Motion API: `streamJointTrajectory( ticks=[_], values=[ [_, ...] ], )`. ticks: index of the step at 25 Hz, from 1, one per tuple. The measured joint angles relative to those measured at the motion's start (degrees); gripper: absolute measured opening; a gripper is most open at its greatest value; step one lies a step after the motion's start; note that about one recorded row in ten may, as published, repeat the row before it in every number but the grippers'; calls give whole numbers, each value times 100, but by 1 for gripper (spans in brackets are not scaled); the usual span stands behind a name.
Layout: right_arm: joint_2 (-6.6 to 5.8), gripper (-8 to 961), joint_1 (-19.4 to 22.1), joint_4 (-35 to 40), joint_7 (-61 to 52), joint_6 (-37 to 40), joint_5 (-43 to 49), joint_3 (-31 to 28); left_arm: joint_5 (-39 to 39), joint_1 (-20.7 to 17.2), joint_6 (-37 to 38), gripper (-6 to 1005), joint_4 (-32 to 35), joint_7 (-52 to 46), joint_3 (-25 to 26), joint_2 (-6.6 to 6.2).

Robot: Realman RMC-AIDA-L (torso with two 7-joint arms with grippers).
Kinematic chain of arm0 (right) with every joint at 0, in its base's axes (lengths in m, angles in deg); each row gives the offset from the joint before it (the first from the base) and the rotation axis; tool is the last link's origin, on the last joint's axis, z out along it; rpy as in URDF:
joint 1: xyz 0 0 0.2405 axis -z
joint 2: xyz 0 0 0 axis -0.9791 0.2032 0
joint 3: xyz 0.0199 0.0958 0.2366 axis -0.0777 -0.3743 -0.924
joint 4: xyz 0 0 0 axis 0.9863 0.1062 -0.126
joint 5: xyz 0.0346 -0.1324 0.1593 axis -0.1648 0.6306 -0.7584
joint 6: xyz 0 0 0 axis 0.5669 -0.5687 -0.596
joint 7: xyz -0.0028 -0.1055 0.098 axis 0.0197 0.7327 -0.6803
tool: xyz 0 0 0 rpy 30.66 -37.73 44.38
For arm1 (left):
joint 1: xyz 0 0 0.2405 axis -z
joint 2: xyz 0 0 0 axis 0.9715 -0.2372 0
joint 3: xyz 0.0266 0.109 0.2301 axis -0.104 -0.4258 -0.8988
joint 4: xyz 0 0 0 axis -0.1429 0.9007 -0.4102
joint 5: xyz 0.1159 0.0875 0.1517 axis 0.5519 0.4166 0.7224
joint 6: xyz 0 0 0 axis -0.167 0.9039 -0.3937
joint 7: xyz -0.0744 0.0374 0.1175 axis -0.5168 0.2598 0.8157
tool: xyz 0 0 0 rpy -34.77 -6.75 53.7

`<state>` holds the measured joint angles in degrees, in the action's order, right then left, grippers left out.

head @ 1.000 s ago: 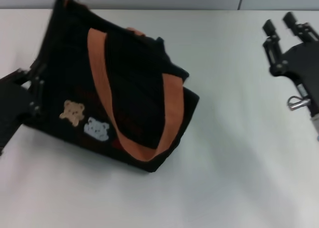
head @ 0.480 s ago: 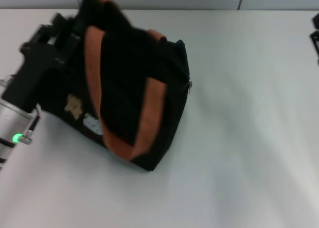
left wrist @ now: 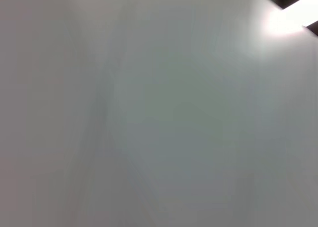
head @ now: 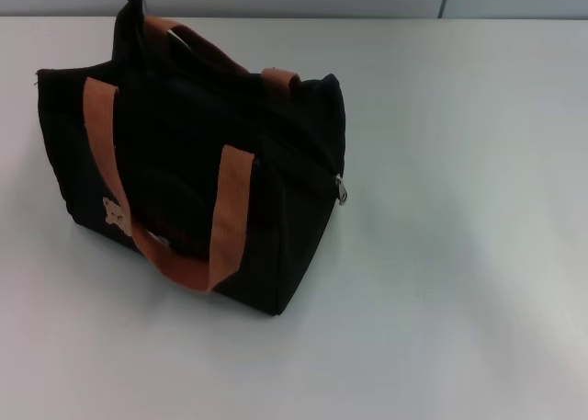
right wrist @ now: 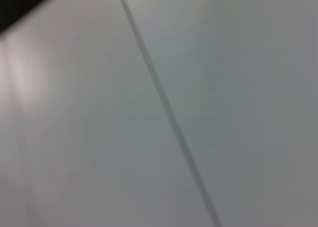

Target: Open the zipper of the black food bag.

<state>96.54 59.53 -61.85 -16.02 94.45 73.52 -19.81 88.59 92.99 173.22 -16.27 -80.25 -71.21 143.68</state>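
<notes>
Black food bag (head: 184, 163): upright near table's (head: 459, 255) far-left corner; zipper (head: 341, 189) apparently still closed. Grippers unseen, both open.

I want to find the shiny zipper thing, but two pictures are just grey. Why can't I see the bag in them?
Head view: the black food bag stands sharp on the white table, its silver pull tab glinting at the right end. Left wrist view: only a pale blank surface with a bright glare patch in one corner. Right wrist view: a pale surface crossed by one thin dark line; no bag.
</notes>
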Motion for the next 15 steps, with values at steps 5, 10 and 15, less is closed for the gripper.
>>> streamJointTrajectory(
  ticks=[5,10,15],
  values=[
    [-216,686,-465,944,-40,1175,643,1529,630,-549,750,829,1944,-886,-2556,-508],
    [-486,686,-1303,1714,-729,1408,1419,4383,658,-606,740,832,2342,-741,-3811,-558],
    [-180,686,-1476,2186,-988,1229,1410,5180,953,-406,725,832,2401,-769,-4153,-519]
  ],
)
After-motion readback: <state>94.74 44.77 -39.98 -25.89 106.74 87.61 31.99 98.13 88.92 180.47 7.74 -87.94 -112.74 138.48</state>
